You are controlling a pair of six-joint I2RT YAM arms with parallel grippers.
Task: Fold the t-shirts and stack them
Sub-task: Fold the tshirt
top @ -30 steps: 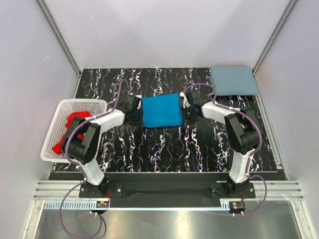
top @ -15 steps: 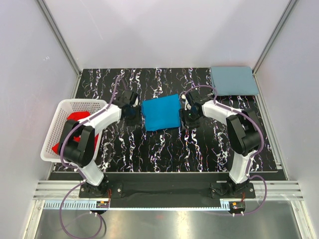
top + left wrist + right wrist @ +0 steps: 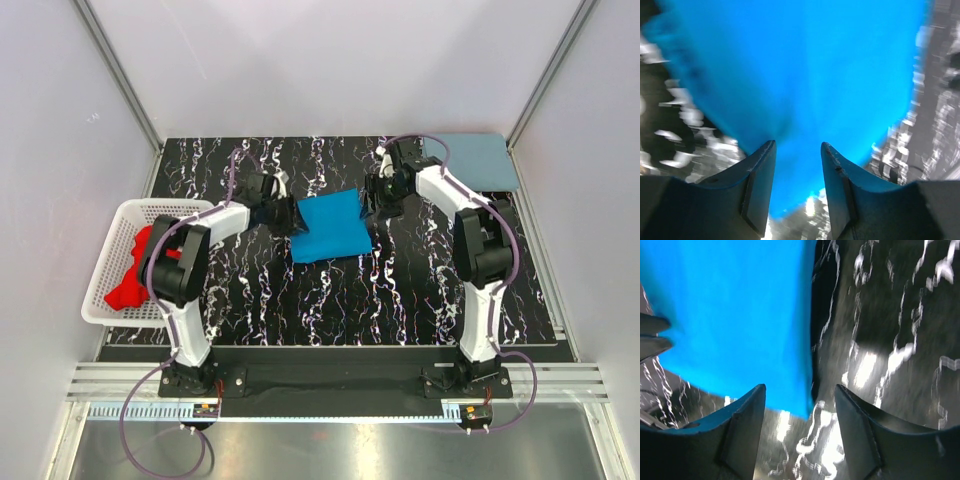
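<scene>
The bright blue t-shirt (image 3: 330, 226) lies folded as a rectangle in the middle of the table. My left gripper (image 3: 290, 211) hovers at its left edge, open, with the cloth (image 3: 800, 75) filling the view beyond its fingers (image 3: 759, 175). My right gripper (image 3: 377, 198) is at the shirt's right edge, open. The front right corner shows below its fingers (image 3: 855, 430). A dusty grey-blue t-shirt (image 3: 469, 162) lies folded at the back right corner. Red t-shirts (image 3: 132, 268) sit crumpled in the basket.
A white lattice basket (image 3: 178, 209) stands at the table's left edge. The black marbled table (image 3: 330, 300) is bare in front of the blue shirt. Grey walls and metal posts close in the sides and back.
Both grippers have opened and let go of the blue shirt, then shifted toward the back of the table. The shirt now lies slightly further right.
</scene>
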